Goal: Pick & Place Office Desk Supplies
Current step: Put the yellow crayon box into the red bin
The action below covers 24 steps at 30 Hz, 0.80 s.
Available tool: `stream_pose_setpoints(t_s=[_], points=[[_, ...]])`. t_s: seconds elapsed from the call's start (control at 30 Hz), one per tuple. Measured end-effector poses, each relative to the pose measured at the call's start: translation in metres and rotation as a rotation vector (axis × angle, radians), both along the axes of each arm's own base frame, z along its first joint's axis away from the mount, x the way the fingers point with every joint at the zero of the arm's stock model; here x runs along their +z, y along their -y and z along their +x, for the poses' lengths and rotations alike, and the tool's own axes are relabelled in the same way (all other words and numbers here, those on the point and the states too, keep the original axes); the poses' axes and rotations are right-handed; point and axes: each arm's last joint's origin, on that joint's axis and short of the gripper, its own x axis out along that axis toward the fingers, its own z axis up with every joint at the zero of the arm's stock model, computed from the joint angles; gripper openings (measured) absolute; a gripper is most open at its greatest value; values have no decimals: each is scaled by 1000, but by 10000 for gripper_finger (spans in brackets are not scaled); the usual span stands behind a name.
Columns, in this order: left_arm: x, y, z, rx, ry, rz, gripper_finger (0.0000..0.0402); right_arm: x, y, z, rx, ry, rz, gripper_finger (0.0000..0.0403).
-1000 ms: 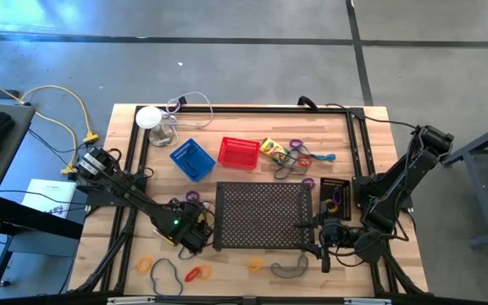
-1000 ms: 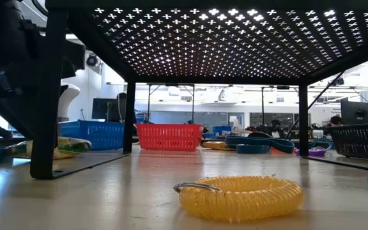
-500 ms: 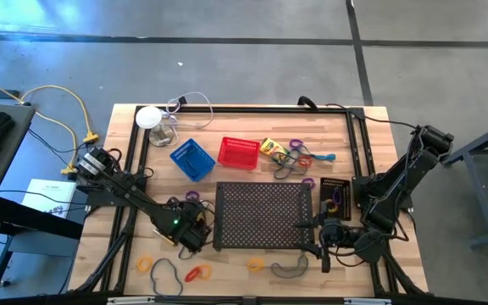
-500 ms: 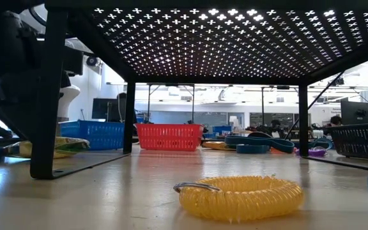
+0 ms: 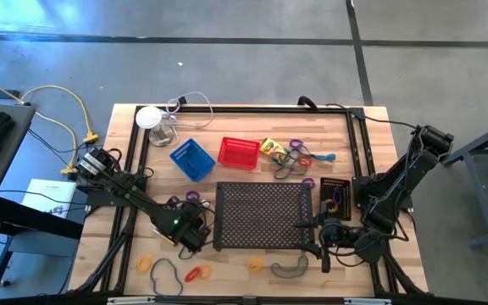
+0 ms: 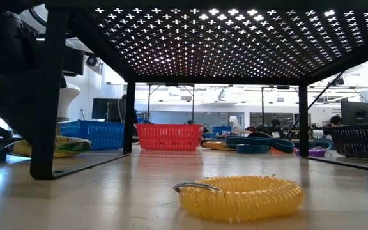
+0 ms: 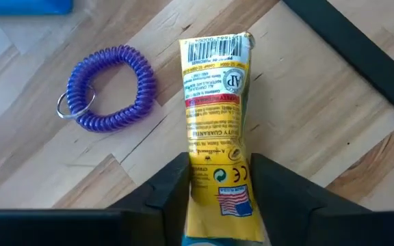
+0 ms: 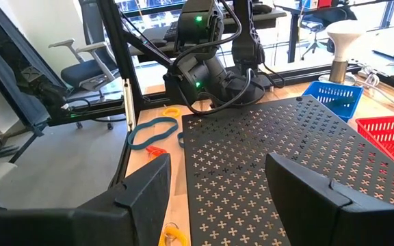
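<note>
My left gripper [image 5: 191,230] is by the left near leg of the black tray and is shut on a yellow crayon box [image 7: 214,102], next to a purple coil band [image 7: 108,89]. In the low view the box [image 6: 53,145] shows low at the left. My right gripper [image 5: 324,243] is open at the tray's right near corner, touching nothing. A second crayon box [image 5: 271,147] lies among bands on the far side. The blue basket [image 5: 191,158], red basket [image 5: 238,152] and black basket [image 5: 335,196] stand on the table. My left gripper pinches the crayon box between its two fingers at the end nearest the wrist [image 7: 217,181], one finger [image 7: 176,188] on each long side. The fingers lie along the box, which points straight ahead. I cannot tell whether its barcode end [image 7: 214,51] rests on the wood.
The large perforated black tray [image 5: 261,216] stands on legs at the table's middle. A yellow coil band [image 6: 238,195] lies just in front of it. More bands [image 5: 196,273] lie along the near edge. A white bulb-shaped lamp with a white cable [image 5: 149,117] is at the far left.
In the low view my left gripper has shifted a little with the crayon box; which way, I cannot tell. Everything else has stayed in place.
</note>
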Motion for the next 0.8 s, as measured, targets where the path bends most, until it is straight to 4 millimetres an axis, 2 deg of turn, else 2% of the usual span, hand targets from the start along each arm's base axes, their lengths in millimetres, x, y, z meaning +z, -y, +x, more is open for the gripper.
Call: stream_pose_setpoints(t_s=[0.17,0.33,0.6,0.8], points=[[1,-2,-1,-25,-25,24,91,0,0,0,0,0,0,227],[13,-8,-8,-25,-32,48,73,0,0,0,0,0,0,227],[64,-25,-32,-10,85,43,70,0,0,0,-3,0,29,227],[112,-63,-50,27,311,201,70,0,-1,0,32,-11,58,227]])
